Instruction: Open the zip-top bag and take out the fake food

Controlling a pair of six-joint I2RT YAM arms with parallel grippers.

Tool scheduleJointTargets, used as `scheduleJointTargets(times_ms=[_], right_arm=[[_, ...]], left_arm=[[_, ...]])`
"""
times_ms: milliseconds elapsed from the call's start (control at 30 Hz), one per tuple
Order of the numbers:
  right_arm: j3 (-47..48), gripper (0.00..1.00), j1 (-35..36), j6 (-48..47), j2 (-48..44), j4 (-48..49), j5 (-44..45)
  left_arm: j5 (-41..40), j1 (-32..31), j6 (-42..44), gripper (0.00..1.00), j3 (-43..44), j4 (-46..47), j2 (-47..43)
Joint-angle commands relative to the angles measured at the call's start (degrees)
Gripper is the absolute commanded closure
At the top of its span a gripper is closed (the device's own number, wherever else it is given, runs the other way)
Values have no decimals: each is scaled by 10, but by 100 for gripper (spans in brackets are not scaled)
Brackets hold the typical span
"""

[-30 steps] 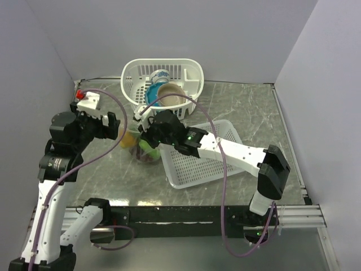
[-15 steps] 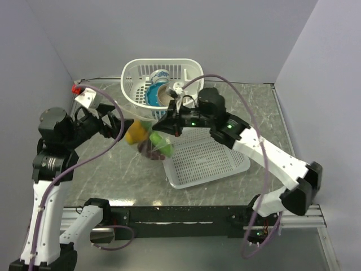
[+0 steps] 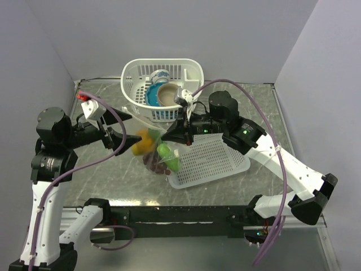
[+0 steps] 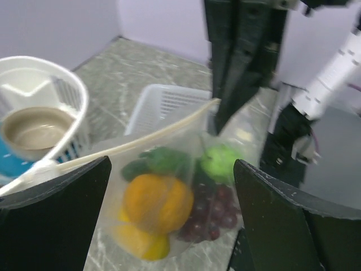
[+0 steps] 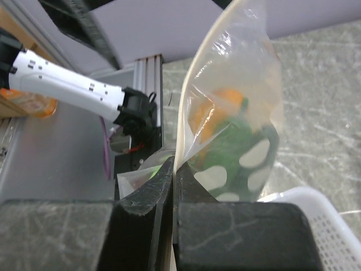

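The zip-top bag (image 3: 157, 151) hangs in the air over the table's middle, its whitish zip strip (image 4: 148, 137) stretched along the top. Inside it is the fake food: an orange fruit (image 4: 158, 201), a yellow fruit (image 4: 141, 243), a dark grape bunch (image 4: 217, 214) and green pieces (image 4: 221, 161). My right gripper (image 3: 171, 137) is shut on the bag's upper edge, its jaws pressed together on the plastic (image 5: 176, 166). My left gripper (image 3: 125, 134) stands wide open just left of the bag; in the left wrist view its fingers (image 4: 56, 217) flank the bag without touching it.
A round white basket (image 3: 135, 69) at the back holds a blue bowl (image 3: 152, 97) and a brown bowl (image 3: 169, 96). A flat white mesh basket (image 3: 217, 164) lies under my right arm, to the right of the hanging bag.
My right gripper has lifted the bag off the table and drawn it rightward. My left gripper has swung in toward the bag and stayed open.
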Motion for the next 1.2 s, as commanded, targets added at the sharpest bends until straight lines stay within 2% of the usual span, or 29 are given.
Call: scheduleJointTargets(times_ms=[0,33,100,200,300,333,433,567,667,733,767,800,833,867,900,933,1000,1100,1167], right_arm=[[33,100,-8,-16,-31,-5,-11],[38,100,-11,-17,-39,-11,-11],[43,100,-21,-38,-48,-33,-15],[49,100,-39,-47,-68,-53,-27],[49,100,-50,-45,-83,-64,-56],[47,100,-51,-44,-89,-67,-63],[40,100,-51,-40,-98,-75,-91],[33,100,-51,-45,-107,-91,-101],[37,100,-51,-50,-113,-106,-117],[45,100,-51,-47,-116,-112,-134],[47,100,-51,-45,-118,-112,-138],[47,100,-51,-40,-121,-103,-140],[45,100,-51,-36,-126,-98,-144],[42,100,-51,-26,-128,-91,-149],[38,100,-51,-23,-131,-74,-156],[32,100,-51,-23,-131,-67,-163],[26,100,-51,6,-130,-48,-175],[18,100,-51,21,-129,-25,-180],[14,100,-50,28,-128,-17,-183]], left_arm=[[139,7,96,2,5,-82,31],[163,18,145,2,9,-106,36],[184,33,183,2,12,-155,38],[222,73,200,2,5,-142,27],[226,87,144,2,-15,-68,6],[221,90,89,2,-36,4,1],[217,92,-7,2,-76,135,-15],[266,92,-110,1,-103,260,-6],[281,91,-139,1,-115,286,0],[308,91,-95,1,-105,251,15],[323,91,-57,3,-93,204,23],[335,91,-1,4,-73,67,45],[368,91,164,6,-20,-38,58],[382,91,251,8,10,-132,73],[386,91,320,8,36,-287,106],[386,89,431,8,82,-350,122],[387,82,565,8,119,-458,162],[388,68,552,9,135,-483,161],[388,45,538,10,111,-444,138]])
